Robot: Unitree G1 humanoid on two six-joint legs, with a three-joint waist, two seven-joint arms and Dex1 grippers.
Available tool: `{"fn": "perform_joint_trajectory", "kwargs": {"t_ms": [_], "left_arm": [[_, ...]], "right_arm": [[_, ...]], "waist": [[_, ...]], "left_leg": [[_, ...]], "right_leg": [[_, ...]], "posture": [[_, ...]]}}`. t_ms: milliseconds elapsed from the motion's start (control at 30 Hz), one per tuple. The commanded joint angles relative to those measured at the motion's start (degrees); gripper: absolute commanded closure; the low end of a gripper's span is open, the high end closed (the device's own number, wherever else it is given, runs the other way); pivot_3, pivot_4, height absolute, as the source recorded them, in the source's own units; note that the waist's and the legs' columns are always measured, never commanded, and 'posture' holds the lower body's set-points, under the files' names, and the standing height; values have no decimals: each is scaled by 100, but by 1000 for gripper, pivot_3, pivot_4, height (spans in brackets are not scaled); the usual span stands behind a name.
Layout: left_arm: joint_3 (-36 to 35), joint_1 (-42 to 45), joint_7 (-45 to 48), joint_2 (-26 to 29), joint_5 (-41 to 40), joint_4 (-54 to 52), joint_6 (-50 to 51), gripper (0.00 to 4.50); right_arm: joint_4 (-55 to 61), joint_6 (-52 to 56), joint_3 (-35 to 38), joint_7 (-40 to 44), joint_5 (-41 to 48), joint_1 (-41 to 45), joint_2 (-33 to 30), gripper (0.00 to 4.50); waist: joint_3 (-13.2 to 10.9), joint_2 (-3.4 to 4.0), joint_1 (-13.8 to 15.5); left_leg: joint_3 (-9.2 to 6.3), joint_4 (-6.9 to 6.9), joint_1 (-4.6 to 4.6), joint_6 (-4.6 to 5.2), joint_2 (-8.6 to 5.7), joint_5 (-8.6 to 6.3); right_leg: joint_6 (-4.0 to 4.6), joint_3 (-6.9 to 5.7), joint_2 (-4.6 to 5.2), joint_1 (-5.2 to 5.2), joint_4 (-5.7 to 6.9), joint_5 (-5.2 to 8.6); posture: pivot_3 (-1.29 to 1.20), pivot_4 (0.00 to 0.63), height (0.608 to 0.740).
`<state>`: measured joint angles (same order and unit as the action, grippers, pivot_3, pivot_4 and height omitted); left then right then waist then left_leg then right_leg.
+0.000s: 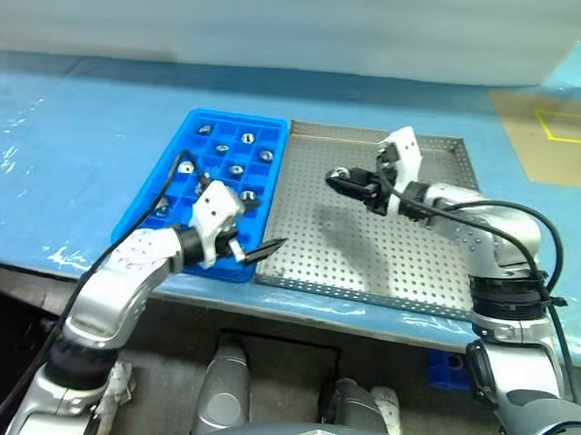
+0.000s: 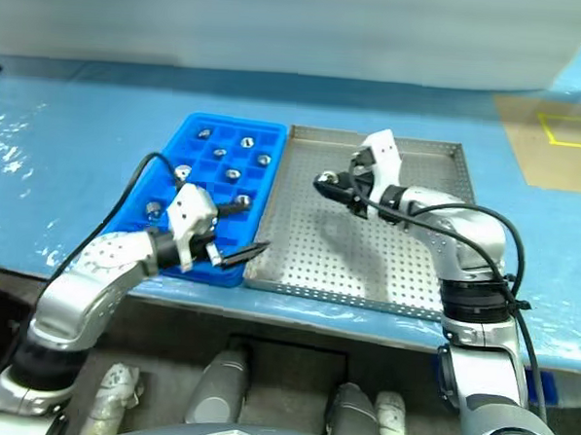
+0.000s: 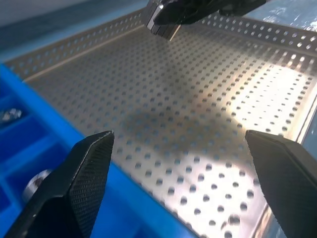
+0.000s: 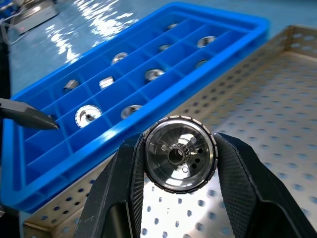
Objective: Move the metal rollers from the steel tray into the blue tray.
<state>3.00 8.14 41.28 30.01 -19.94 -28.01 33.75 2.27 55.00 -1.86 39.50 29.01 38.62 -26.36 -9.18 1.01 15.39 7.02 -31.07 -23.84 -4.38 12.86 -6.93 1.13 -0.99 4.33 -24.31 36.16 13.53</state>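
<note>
My right gripper (image 1: 336, 178) hovers above the far left part of the steel tray (image 1: 366, 265), shut on one metal roller (image 4: 179, 154), a shiny ring with a dark central hole. The blue tray (image 1: 192, 134) lies directly left of the steel tray, and several metal rollers (image 1: 236, 170) sit in its square compartments. My left gripper (image 1: 263, 226) is open with nothing between its fingers, over the blue tray's near right corner where it meets the steel tray. In the right wrist view, one left fingertip (image 4: 34, 119) shows over the blue tray.
Both trays rest on a table under a blue plastic sheet (image 1: 80, 138), close to the table's front edge. A tan mat with yellow lines (image 1: 558, 134) lies at the back right. A black cable (image 1: 124, 238) loops along my left forearm.
</note>
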Motion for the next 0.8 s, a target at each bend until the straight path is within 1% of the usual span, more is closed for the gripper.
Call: {"fn": "perform_joint_trajectory", "kwargs": {"t_ms": [33,233,300,400,500,600,667,800], "left_arm": [[-394,-517,-203,117,-274,-890,186,0],[-736,-1165,-437,218,-562,-1485,440,0],[-824,-1376,-446,284,-639,-1614,479,0],[-880,-1638,-377,465,-664,-1691,460,0],[-940,-1645,-406,559,-696,-1664,422,0],[-920,-1585,-495,531,-750,-1678,451,0],[-847,-1578,-551,509,-776,-1716,472,0],[-746,-1528,-620,509,-782,-1713,483,0]], "right_arm": [[71,-123,-514,634,122,488,143,2809],[-45,-177,-1246,1481,44,826,143,2809],[-102,-220,-1524,1733,-79,887,54,2809],[-366,-434,-1923,1952,-400,967,-4,2809],[-701,-667,-2183,2056,-752,1047,-2,2809],[-916,-736,-2265,2106,-969,1105,6,2809],[-1013,-724,-2323,2156,-1103,1131,-36,2809],[-1023,-776,-2565,2497,-1372,1154,-339,2809]], "waist": [[-1,1,133],[-1,1,660],[-1,1,842],[-1,1,1082],[-2,2,1266],[-2,3,1399],[-2,2,1453],[-2,3,1575]], "left_leg": [[-2,0,-8,3,0,-2],[-7,4,-10,20,6,-13],[-7,3,-10,37,5,-23],[-7,3,-4,38,6,-24],[-8,3,8,38,6,-25],[-7,3,18,38,3,-25],[-6,3,28,39,0,-25],[-3,3,47,39,-2,-25]], "right_leg": [[0,-5,1,-1,-8,-1],[-2,-11,-2,8,-36,-2],[-3,-8,-3,9,-40,-2],[-5,-5,-3,12,-39,-3],[-13,3,-5,17,-35,-3],[-47,18,-6,21,-30,5],[-50,29,-7,24,-23,4],[-51,41,-9,33,-17,4]], "posture": [[611,150,740],[678,150,740],[694,150,740],[704,150,740],[714,150,740],[714,150,740],[713,150,740],[701,150,740]]}}
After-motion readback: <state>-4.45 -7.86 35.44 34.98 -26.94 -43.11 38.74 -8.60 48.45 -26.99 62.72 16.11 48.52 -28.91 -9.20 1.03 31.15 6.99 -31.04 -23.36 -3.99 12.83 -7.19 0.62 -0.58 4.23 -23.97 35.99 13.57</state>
